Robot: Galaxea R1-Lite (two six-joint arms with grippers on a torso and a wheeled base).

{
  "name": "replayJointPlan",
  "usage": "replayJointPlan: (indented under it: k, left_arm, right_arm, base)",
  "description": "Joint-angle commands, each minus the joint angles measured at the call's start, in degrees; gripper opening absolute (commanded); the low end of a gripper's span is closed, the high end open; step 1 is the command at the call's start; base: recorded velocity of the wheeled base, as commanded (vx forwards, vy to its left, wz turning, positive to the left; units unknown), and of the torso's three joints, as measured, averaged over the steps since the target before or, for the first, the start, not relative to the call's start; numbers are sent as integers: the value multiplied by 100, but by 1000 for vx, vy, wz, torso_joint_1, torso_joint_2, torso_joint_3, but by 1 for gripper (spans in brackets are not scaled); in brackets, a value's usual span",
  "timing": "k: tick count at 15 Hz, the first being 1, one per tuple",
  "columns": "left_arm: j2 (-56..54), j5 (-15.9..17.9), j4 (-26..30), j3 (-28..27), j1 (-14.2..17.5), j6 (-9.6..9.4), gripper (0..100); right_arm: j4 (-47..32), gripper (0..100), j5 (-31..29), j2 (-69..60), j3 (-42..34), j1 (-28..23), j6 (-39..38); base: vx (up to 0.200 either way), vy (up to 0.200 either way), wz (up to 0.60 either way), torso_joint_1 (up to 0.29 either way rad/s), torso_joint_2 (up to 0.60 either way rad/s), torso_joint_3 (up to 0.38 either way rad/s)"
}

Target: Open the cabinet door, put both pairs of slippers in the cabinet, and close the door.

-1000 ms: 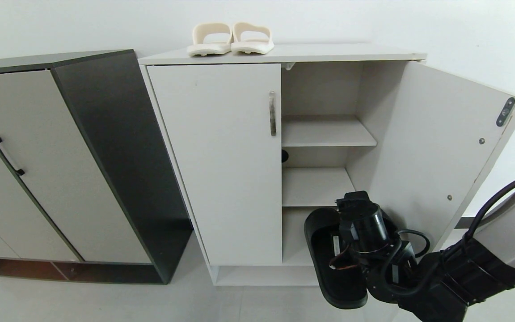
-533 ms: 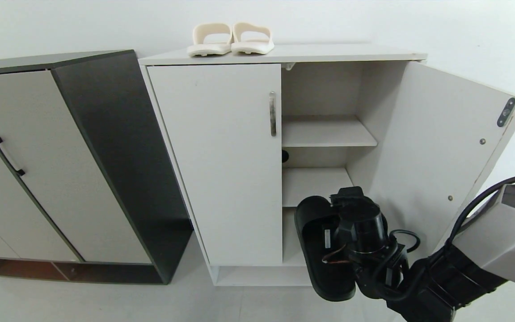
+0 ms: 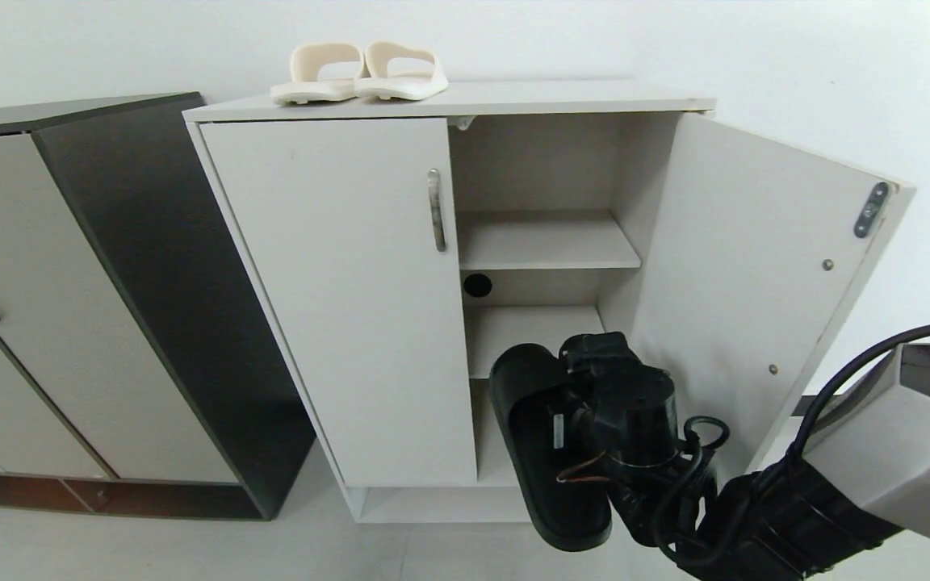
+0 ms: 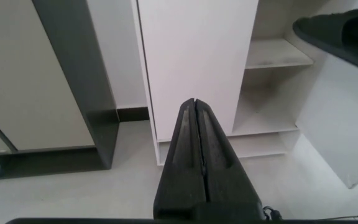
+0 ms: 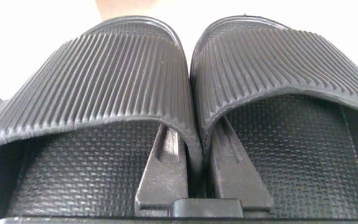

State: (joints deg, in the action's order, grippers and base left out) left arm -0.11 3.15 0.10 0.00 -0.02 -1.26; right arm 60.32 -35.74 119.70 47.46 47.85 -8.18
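The white cabinet (image 3: pixel 328 323) has its right door (image 3: pixel 747 290) swung open, baring the shelves (image 3: pixel 546 242); its left door is closed. My right gripper (image 5: pixel 194 165) is shut on the pair of black slippers (image 3: pixel 542 452), its fingers (image 5: pixel 163 171) inside the ribbed straps and pinching their two inner edges together. The pair hangs in front of the lower open compartment, toes toward the cabinet. A cream pair of slippers (image 3: pixel 360 73) rests on the cabinet top. My left gripper (image 4: pixel 194 109) is shut and empty, held low before the closed left door (image 4: pixel 197 56), with the black slippers (image 4: pixel 347 34) off to one side.
A dark grey cabinet (image 3: pixel 110 307) with light doors stands close to the left of the white one. The open right door juts out toward me beside my right arm. Bare light floor (image 3: pixel 190 549) lies in front of both cabinets.
My right gripper has raised the black slippers a little. The head view has shifted, so both cabinets sit further left in the picture.
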Motion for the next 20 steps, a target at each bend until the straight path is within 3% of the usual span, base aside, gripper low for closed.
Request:
replayJointPlan:
  k: [1, 7, 13, 20]
  left_arm:
    - [11, 2, -1, 0, 2, 3, 0]
    - [20, 2, -1, 0, 2, 3, 0]
    - [11, 2, -1, 0, 2, 3, 0]
    - [20, 2, -1, 0, 2, 11, 0]
  right_arm:
    - [6, 0, 6, 36, 62, 23, 1]
    - [24, 0, 6, 414, 308, -100, -26]
    - [33, 0, -47, 1275, 967, -557, 1]
    - [33, 0, -47, 1565, 1099, -944, 71]
  base:
    - [0, 0, 0, 0, 0, 0]
    - [0, 0, 0, 0, 0, 0]
    - [0, 0, 0, 0, 0, 0]
    - [0, 0, 0, 0, 0, 0]
